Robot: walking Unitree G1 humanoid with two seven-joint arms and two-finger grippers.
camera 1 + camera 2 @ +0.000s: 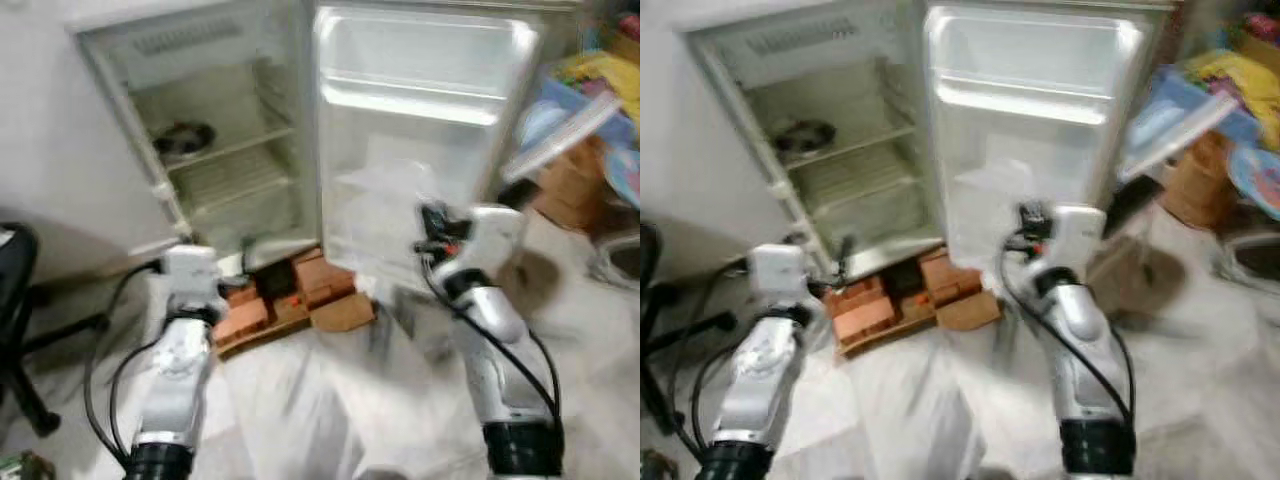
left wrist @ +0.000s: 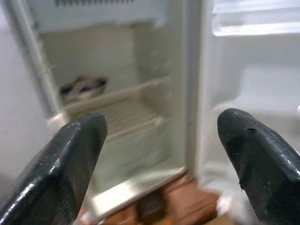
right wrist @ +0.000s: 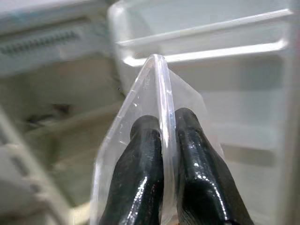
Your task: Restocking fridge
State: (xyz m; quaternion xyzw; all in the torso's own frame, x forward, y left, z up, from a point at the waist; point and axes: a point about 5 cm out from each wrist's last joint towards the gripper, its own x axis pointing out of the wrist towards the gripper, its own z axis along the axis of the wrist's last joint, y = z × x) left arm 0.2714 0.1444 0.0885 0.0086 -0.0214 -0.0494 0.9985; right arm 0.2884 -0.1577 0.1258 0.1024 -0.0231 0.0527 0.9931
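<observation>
A small white fridge (image 1: 225, 150) stands open on the floor, its door (image 1: 420, 120) swung to the right with bare shelves. A dark bowl-like object (image 2: 83, 87) sits on the upper wire shelf. My right gripper (image 3: 168, 119) is shut on the edge of a clear plastic container (image 3: 140, 108), held up in front of the door's inner side; in the head views it is a faint clear shape (image 1: 385, 180). My left gripper (image 2: 161, 129) is open with nothing between its fingers, pointing into the fridge compartment from low at the left.
Reddish bricks (image 1: 280, 300) and a cardboard piece (image 1: 343, 312) lie under the fridge's front. A black chair (image 1: 15, 300) stands at the left. Colourful clutter (image 1: 590, 90) and a brown box (image 1: 570, 175) crowd the right. White-grey tiles cover the floor.
</observation>
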